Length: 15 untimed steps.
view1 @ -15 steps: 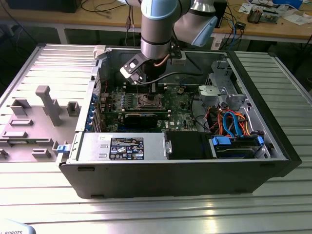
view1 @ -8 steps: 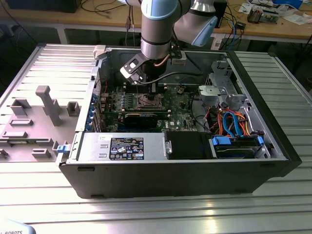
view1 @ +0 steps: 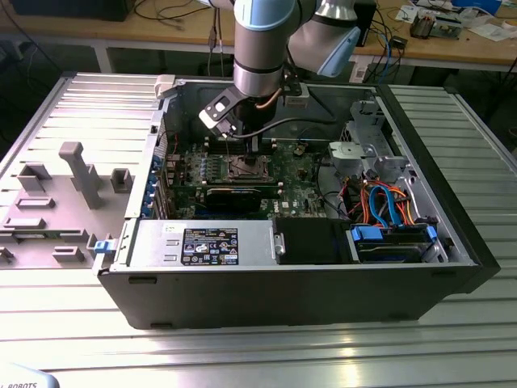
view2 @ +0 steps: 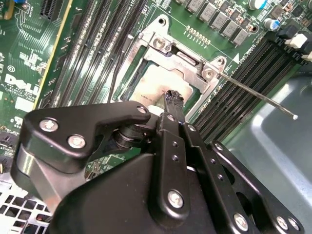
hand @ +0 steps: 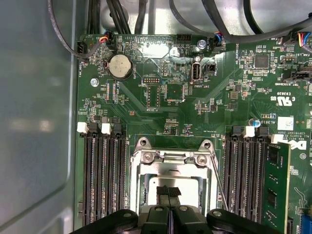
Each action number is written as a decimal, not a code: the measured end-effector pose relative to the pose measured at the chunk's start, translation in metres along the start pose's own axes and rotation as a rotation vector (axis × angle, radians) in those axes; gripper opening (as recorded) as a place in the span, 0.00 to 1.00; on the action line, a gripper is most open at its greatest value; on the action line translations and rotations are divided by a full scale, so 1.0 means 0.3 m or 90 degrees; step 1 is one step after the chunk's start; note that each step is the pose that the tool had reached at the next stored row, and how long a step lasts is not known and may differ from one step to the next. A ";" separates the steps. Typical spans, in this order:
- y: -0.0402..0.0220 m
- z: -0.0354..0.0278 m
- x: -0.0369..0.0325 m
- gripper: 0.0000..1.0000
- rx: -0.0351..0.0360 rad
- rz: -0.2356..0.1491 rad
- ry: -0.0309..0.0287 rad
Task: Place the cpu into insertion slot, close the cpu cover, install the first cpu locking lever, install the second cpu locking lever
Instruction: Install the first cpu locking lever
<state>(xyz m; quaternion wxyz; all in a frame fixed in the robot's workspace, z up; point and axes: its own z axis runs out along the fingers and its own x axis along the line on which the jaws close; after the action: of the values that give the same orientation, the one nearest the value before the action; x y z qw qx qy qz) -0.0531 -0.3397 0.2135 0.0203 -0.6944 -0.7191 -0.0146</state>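
Cpu (hand: 188,189) lay flat, square and pale silver in the insertion slot (hand: 137,194); the gripper (hand: 168,188) fingers were pinched together, empty, over it.

The cpu cover (hand: 170,168) is bright bare metal, the cpu (hand: 187,187) dull grey metal, the gripper (view2: 173,97) matt black.

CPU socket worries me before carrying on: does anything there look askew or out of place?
A thin silver lever sticks out slanted from a corner of the silver-rimmed square socket, unlatched, over the black memory slots.
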 end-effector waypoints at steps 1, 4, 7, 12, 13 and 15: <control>0.000 -0.003 0.000 0.11 0.0000 0.000 0.0001; 0.000 -0.005 0.000 0.11 -0.0001 0.000 0.0002; 0.000 -0.007 0.000 0.11 0.0001 0.000 0.0001; 0.000 -0.021 0.001 0.11 0.0002 0.000 0.0016; 0.000 -0.022 0.001 0.11 0.0000 0.000 0.0021; 0.000 -0.023 0.001 0.11 0.0001 0.000 0.0034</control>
<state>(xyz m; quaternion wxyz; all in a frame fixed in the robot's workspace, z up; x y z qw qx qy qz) -0.0531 -0.3397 0.2203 0.0223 -0.6943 -0.7191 -0.0164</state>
